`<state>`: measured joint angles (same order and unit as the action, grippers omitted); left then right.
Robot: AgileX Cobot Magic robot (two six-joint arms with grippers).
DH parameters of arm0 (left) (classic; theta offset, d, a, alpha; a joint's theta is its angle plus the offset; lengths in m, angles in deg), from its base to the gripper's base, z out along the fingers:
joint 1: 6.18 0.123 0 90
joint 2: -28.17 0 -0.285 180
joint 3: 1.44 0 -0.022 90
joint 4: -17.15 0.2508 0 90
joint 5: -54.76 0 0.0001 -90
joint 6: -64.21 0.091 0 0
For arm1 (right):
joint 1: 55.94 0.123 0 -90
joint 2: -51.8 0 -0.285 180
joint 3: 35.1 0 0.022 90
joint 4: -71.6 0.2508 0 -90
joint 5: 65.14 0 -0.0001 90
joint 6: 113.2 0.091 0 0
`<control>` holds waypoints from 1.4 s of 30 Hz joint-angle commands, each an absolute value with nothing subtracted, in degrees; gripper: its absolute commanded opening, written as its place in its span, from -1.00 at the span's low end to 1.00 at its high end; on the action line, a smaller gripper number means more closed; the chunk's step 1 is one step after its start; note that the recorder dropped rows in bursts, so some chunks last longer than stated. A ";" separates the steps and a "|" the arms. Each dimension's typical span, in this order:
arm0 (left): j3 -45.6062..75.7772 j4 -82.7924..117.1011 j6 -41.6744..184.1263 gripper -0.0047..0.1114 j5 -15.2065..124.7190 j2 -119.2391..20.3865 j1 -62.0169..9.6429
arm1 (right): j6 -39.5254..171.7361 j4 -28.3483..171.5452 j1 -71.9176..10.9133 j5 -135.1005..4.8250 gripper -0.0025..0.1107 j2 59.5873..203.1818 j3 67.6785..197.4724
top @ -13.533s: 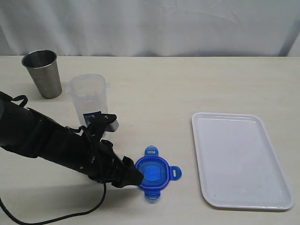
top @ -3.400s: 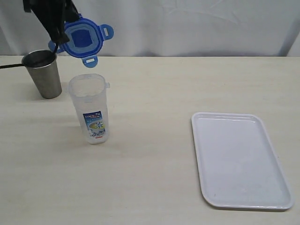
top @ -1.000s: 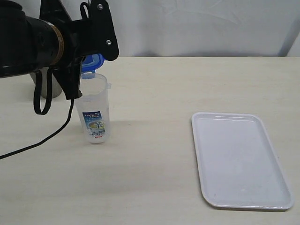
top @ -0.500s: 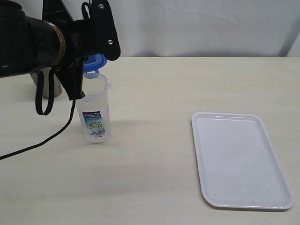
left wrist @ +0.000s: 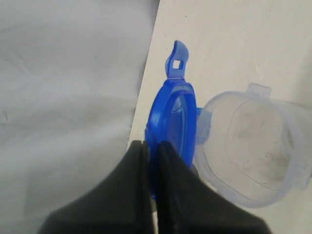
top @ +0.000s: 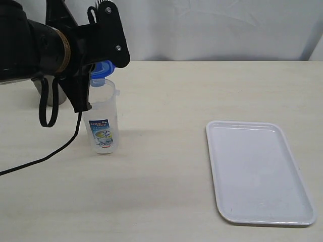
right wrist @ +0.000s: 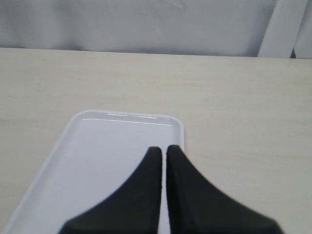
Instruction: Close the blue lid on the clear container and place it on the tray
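Left jaws: you have them clamped on one edge of the blue lid (left wrist: 173, 114).
Blue lid: tilted on edge at the rim of the clear container (top: 101, 121).
Clear container: upright on the counter (top: 166, 101), mouth open.
Tray (top: 260, 171): well apart from the container.
Right jaws: pressed together, holding nothing.

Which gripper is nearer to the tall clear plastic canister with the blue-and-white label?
Left. The left gripper, clamping the bright blue translucent lid, is beside the open mouth of the clear plastic canister. The right gripper, shut, is over the flat white tray, well apart.
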<state>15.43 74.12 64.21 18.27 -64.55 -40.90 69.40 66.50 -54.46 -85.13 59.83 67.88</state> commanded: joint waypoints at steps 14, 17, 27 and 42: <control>15.63 78.11 65.04 -0.92 20.65 -64.18 -40.85 | 69.39 66.22 -54.41 -84.96 -0.89 59.59 67.68; 15.63 78.11 65.04 -0.92 20.88 -64.18 -40.85 | 69.39 66.22 -54.41 -84.96 -0.89 59.59 67.68; 15.63 77.79 65.04 -0.92 19.20 -64.13 -40.85 | 69.39 66.22 -54.41 -84.96 -0.89 59.59 67.68; 15.63 75.98 65.45 -0.92 17.86 -64.13 -41.53 | 69.39 66.22 -54.41 -84.96 -0.89 59.59 67.68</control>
<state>15.43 76.63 65.56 18.27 -64.55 -40.90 69.40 66.50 -54.46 -85.13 59.83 67.88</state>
